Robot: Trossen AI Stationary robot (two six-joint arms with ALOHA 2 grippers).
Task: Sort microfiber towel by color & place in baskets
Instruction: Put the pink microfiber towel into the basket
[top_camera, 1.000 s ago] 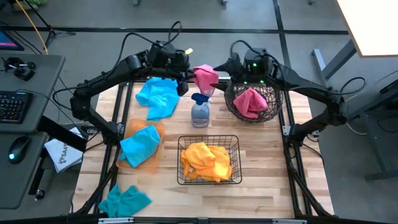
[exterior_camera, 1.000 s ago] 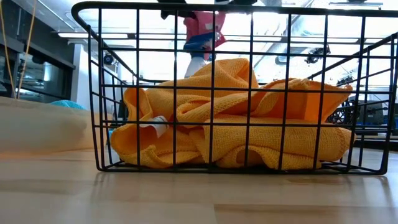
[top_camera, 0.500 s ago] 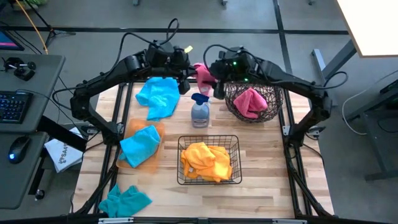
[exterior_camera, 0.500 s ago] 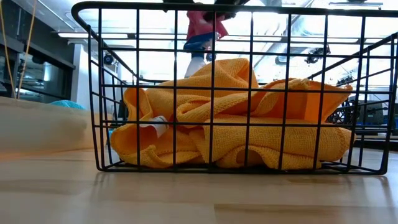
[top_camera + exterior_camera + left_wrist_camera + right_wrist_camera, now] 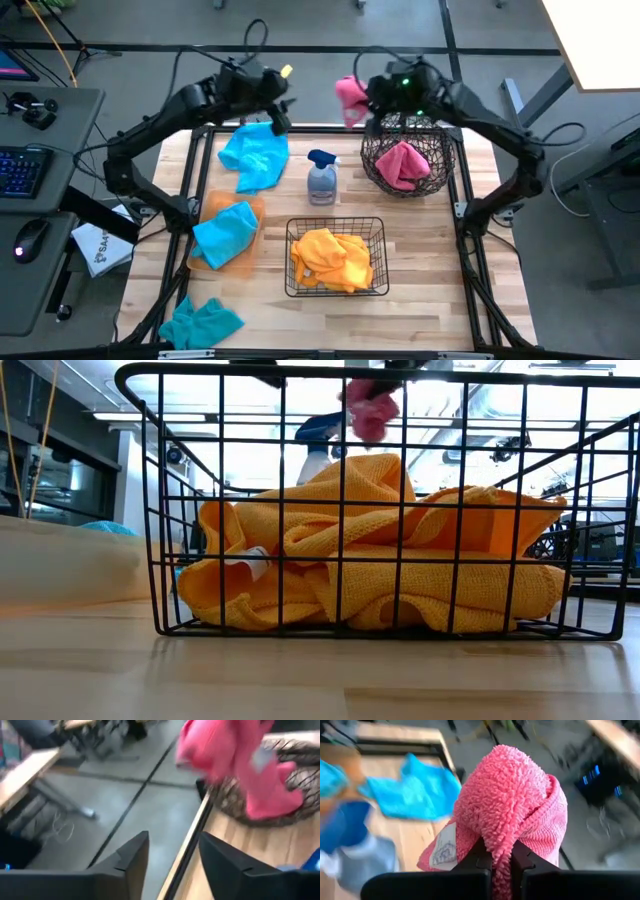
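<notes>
A pink towel (image 5: 349, 97) hangs in the air at the table's far edge, just left of the dark round wire basket (image 5: 430, 150), with my right gripper (image 5: 360, 100) shut on it. A second pink towel (image 5: 402, 165) lies inside that basket. My left gripper (image 5: 172, 855) stands open and holds nothing, above the far end of a blue towel (image 5: 255, 155) that lies flat on the table. Orange towels (image 5: 333, 257) fill the black rectangular wire basket (image 5: 378, 228). Another blue towel (image 5: 226, 232) lies on the flat orange tray (image 5: 255, 207). A teal towel (image 5: 200, 322) lies at the near left corner. My right gripper pinches a bunched fold of the pink towel (image 5: 502, 847) between its two fingers, several layers thick. The rest of the cloth bulges out beyond the fingertips, with its white label (image 5: 443, 845) showing. The towel is lifted clear of the table and of the basket.
A grey spray bottle with a blue trigger (image 5: 322, 180) stands upright mid-table between the blue towel and the round basket. Bare wood lies along the table's near right side (image 5: 430, 290).
The pink towel has passed from one gripper to the other. My right gripper has shut on it and carried it toward the round basket. My left gripper has let go, opened, and drawn back toward the table's far left.
</notes>
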